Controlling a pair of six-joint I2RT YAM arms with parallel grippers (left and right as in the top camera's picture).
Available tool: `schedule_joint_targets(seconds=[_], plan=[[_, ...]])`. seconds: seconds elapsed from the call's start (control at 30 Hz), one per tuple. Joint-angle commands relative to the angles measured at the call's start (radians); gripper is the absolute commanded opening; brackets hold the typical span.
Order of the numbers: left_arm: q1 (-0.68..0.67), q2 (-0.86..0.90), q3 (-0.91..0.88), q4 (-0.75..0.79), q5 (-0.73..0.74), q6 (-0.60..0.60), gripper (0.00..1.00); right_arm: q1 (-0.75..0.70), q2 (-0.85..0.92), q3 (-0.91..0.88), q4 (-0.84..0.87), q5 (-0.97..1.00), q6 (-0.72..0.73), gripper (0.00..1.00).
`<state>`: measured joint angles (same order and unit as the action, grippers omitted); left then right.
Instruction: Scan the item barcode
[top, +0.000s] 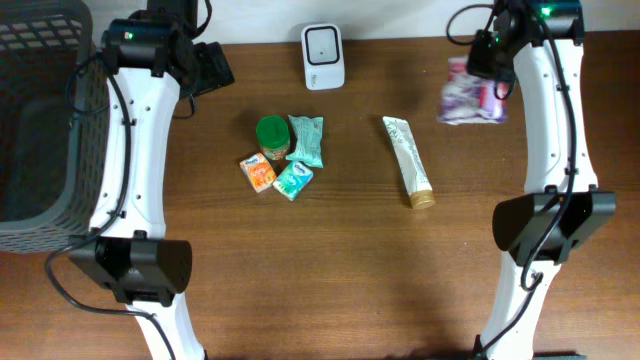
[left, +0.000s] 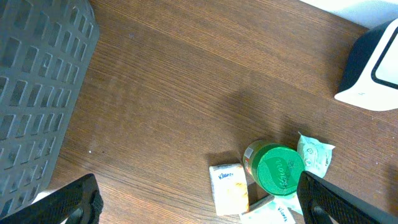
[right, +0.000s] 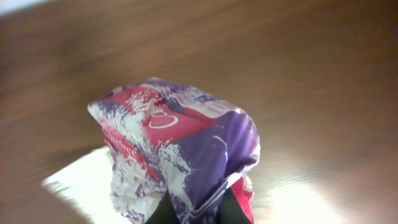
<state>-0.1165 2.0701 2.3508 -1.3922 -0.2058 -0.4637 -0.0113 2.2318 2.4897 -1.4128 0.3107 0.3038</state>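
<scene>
A purple, pink and white plastic packet (top: 470, 93) (right: 180, 152) is the item, hanging above the table's back right. My right gripper (top: 492, 70) (right: 198, 211) is shut on its upper edge, dark fingers pinching the film. The white barcode scanner (top: 323, 55) (left: 373, 68) stands at the back centre, well to the left of the packet. My left gripper (top: 205, 65) (left: 199, 202) hovers open with nothing between its fingers, over the table's back left, above and left of the small items.
A green-lidded jar (top: 271, 136) (left: 280, 169), a teal pouch (top: 306, 138), an orange tissue pack (top: 259, 172) (left: 229, 188) and a teal tissue pack (top: 293, 180) cluster at centre. A tube (top: 407, 160) lies right of them. A grey basket (top: 40, 120) (left: 37, 93) stands at the left.
</scene>
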Motion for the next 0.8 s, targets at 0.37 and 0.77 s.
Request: schedule_joint_targets(seconds=[0.37, 0.77], plan=[[-0.001, 0.006, -0.002, -0.001, 0.000, 0.010, 0.99, 0.023, -0.007, -0.473, 0.207, 0.297, -0.008, 0.06], [-0.001, 0.006, -0.002, -0.001, 0.000, 0.010, 0.99, 0.132, -0.008, -0.082, 0.042, -0.083, -0.009, 0.96]])
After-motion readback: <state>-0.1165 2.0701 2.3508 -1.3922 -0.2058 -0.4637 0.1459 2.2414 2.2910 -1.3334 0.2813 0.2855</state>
